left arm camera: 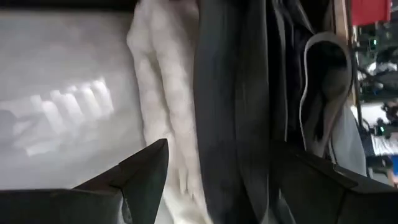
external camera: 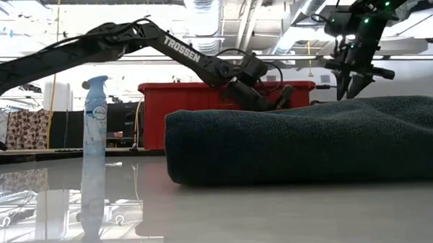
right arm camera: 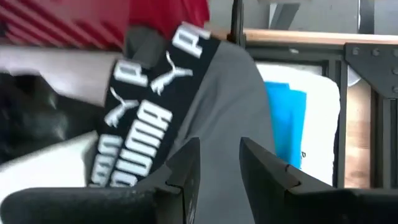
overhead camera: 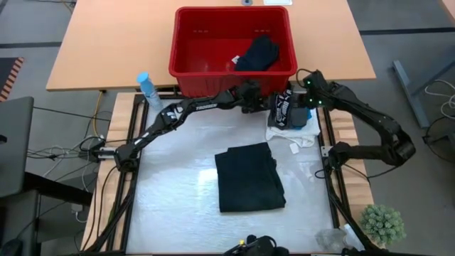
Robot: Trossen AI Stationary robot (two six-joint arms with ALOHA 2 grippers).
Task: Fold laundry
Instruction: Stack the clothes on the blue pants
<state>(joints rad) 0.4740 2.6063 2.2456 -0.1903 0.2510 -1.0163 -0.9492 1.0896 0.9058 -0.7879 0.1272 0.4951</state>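
A stack of garments lies at the table's far right: a white lacy one at the bottom, a teal one, and a grey one with a black lettered waistband. My left gripper is open and comes slanting down from the left, a finger on either side of the stack's edge. My right gripper points down over the grey garment with a narrow gap between its fingers. A folded dark garment lies flat at the table's middle. Another dark garment lies in the red basket. My left gripper has its fingers around the stack's edge, white cloth by one and dark cloth by the other; I cannot tell whether they touch. My right gripper stands right over the grey cloth; whether its fingertips touch it, I cannot tell.
The red slotted basket stands beyond the table's far edge, just behind both grippers. A spray bottle stands at the far left corner. A small green plant sits off the near right corner. Bare tabletop lies left of the folded garment.
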